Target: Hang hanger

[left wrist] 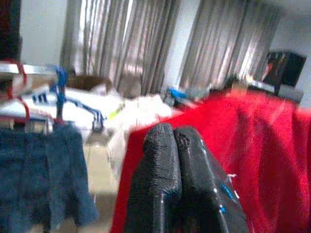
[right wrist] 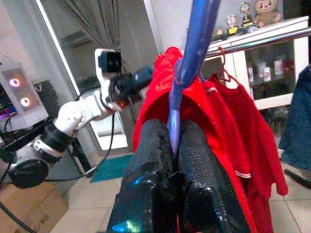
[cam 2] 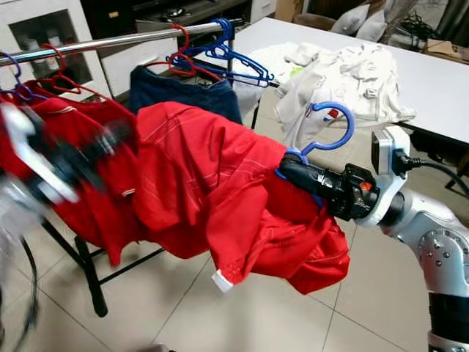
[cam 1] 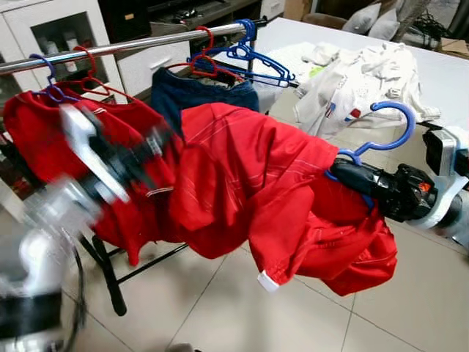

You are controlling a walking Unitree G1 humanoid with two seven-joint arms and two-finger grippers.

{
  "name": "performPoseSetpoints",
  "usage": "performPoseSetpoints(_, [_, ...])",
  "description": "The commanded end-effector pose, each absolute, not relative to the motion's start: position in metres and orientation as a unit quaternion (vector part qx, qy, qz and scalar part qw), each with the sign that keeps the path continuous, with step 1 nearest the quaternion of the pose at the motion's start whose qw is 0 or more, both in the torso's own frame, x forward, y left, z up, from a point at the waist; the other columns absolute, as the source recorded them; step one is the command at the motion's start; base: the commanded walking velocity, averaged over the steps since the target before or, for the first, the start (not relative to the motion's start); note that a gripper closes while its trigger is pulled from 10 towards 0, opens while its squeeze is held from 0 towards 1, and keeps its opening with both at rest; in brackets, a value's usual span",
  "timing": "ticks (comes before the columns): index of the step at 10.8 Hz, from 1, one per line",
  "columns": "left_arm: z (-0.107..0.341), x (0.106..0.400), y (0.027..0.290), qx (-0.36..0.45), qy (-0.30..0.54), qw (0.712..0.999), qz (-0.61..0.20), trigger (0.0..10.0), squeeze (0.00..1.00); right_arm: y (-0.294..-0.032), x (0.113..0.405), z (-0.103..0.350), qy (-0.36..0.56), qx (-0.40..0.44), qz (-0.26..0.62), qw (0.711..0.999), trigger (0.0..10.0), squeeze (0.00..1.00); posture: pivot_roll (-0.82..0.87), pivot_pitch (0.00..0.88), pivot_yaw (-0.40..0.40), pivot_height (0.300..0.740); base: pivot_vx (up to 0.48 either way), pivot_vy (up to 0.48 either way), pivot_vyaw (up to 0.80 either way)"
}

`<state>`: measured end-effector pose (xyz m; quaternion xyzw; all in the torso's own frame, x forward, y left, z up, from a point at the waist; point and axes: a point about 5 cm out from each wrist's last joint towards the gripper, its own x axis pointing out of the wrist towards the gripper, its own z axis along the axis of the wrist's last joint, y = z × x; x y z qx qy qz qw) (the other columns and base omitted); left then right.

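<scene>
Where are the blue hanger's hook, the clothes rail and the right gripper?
blue hanger (cam 1: 399, 121), left eye view, on the hook's curve.
clothes rail (cam 1: 139, 44), left eye view, on the bare metal bar.
right gripper (right wrist: 174, 145), right wrist view, between the fingertips clamping the hanger.

The right tool (cam 2: 293, 170) has black fingers and grips a blue hanger (cam 2: 330, 128) carrying a plain red garment (cam 2: 220, 183). Beyond the tool, a silver rail (cam 1: 124, 45) holds red and blue hangers and a dark blue garment (cam 1: 198, 95). White clothes (cam 1: 359, 81) lie on the white tabletop (cam 1: 447, 73).
</scene>
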<state>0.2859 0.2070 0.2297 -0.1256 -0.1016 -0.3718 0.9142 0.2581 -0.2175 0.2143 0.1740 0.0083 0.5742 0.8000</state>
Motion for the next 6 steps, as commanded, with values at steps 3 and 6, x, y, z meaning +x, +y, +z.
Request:
performPoseSetpoints(3, [0.196, 0.286, 0.205, -0.032, -0.021, 0.934, -0.356, 10.0, 0.0, -0.215, 0.258, 0.221, -0.015, 0.165, 0.574, 0.802, 10.0, 0.0, 0.04, 0.0, -0.01, 0.74, 0.0, 0.0, 0.0])
performPoseSetpoints(6, [0.159, 0.272, 0.206, 0.022, 0.038, 0.931, -0.362, 10.0, 1.0, -0.206, 0.258, 0.21, 0.018, 0.126, 0.563, 0.817, 10.0, 0.0, 0.04, 0.0, -0.013, 0.74, 0.0, 0.0, 0.0])
